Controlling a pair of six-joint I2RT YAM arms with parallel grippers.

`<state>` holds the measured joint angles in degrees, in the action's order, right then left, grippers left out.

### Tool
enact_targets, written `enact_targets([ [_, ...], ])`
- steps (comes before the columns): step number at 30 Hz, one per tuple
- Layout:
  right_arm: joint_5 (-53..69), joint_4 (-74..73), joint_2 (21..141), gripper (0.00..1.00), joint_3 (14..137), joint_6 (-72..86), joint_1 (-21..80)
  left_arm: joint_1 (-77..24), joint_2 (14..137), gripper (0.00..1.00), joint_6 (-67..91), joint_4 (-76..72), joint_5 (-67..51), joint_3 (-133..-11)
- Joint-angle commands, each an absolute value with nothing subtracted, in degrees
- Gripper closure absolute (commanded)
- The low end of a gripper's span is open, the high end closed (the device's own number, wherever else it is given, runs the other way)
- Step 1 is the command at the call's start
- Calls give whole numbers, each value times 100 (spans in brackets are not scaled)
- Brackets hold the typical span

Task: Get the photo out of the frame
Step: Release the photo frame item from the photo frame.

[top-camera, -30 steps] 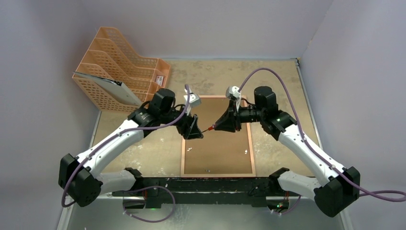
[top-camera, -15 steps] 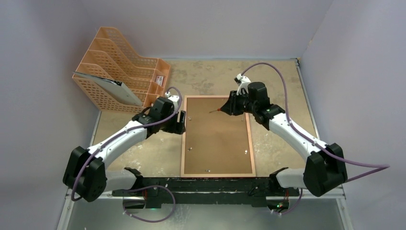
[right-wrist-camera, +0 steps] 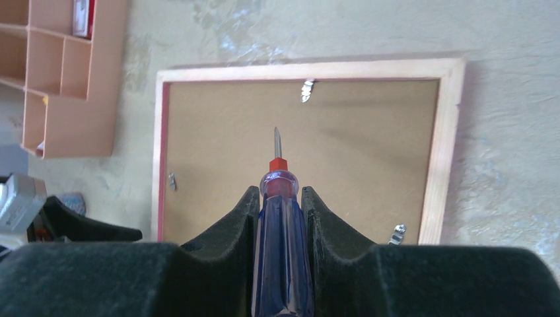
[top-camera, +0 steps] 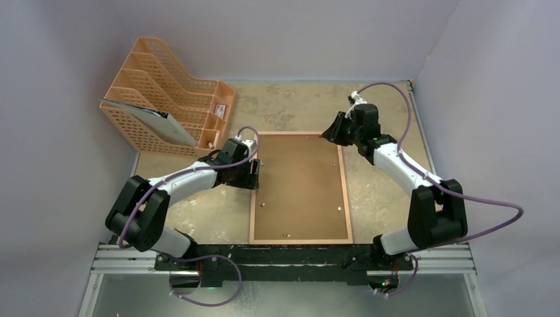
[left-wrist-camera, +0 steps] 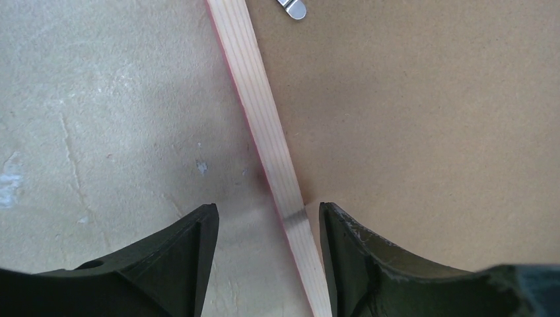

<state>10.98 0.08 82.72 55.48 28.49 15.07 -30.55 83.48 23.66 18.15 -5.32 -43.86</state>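
Note:
The frame [top-camera: 300,242] lies face down in the middle of the table, its brown backing board [top-camera: 300,185] up with small metal clips [right-wrist-camera: 307,90] along the edges. The photo is hidden beneath the board. My left gripper [left-wrist-camera: 267,214] is low over the frame's left rail [left-wrist-camera: 264,125]. It is open, with one finger on the table side and the other over the board. My right gripper [right-wrist-camera: 277,191] hovers by the frame's far right corner, shut on a blue-handled screwdriver [right-wrist-camera: 280,251]. The screwdriver's tip [right-wrist-camera: 277,140] points over the board.
An orange mesh file rack [top-camera: 165,99] holding a grey folder stands at the back left, close to the frame's far left corner. Grey walls close in the table on three sides. Bare tabletop lies right of the frame.
My right gripper carried the screwdriver from over the middle of the board to the far right corner. My left gripper swung left off the board and dropped onto the left rail.

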Motion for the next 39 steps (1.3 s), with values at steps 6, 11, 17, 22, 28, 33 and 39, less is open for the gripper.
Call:
enact_targets([
  [6,769,423,8800,100,5959,3246,1254,-3058,8665,45,2531,1419,-632,-4222],
  [11,748,616,9145,100,6075,3370,1218,-3071,8790,50,2540,1407,-650,-4202],
  [17,702,854,9412,100,6125,3467,1172,-3092,8850,54,2523,1432,-635,-4214],
  [22,684,892,9596,100,6161,3492,1116,-3118,8872,57,2514,1423,-633,-4206],
  [28,1027,970,9835,100,6187,3400,1107,-3127,8928,63,2487,1419,-646,-4232],
  [33,1258,1040,9919,100,6182,3254,1107,-3140,8930,70,2453,1415,-681,-4244],
  [39,1408,1108,10055,100,6322,3077,1109,-3168,8896,79,2395,1402,-710,-4246],
])
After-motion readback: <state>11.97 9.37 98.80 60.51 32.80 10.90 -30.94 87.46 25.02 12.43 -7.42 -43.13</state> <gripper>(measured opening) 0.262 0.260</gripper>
